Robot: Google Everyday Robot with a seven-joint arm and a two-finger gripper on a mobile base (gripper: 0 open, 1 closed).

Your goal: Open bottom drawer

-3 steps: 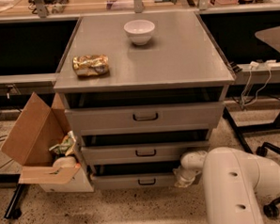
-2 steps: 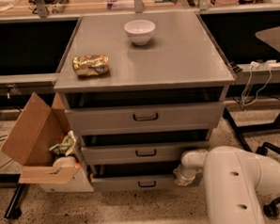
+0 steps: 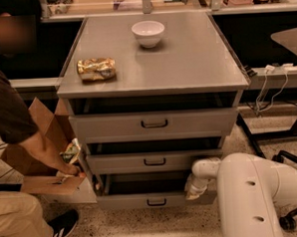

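- Camera view: the bottom drawer [image 3: 128, 201] is seen lowest in the grey cabinet, with its front running left to right and its small dark handle [image 3: 157, 202] at the centre.
- The hand [image 3: 195, 189] is placed at the right end of that front, at its upper edge. The handle lies to its left along the drawer's long axis, and the two are apart.
- Whether the hand is released or clenched cannot be told.
- A dark gap is shown above the drawer front, so the drawer is judged to be already slightly out. The pull would be made toward the near side.
- The near floor straight ahead of the drawer is open, bounded on the right by the white arm [image 3: 257, 199].
- On the left, a crouching person [image 3: 9, 118] and a cardboard box [image 3: 47, 140] are close to the cabinet's corner. A collision there should be watched for.
- On the desk [image 3: 195, 63], a white bowl [image 3: 148, 33] and a gold can are left well clear.
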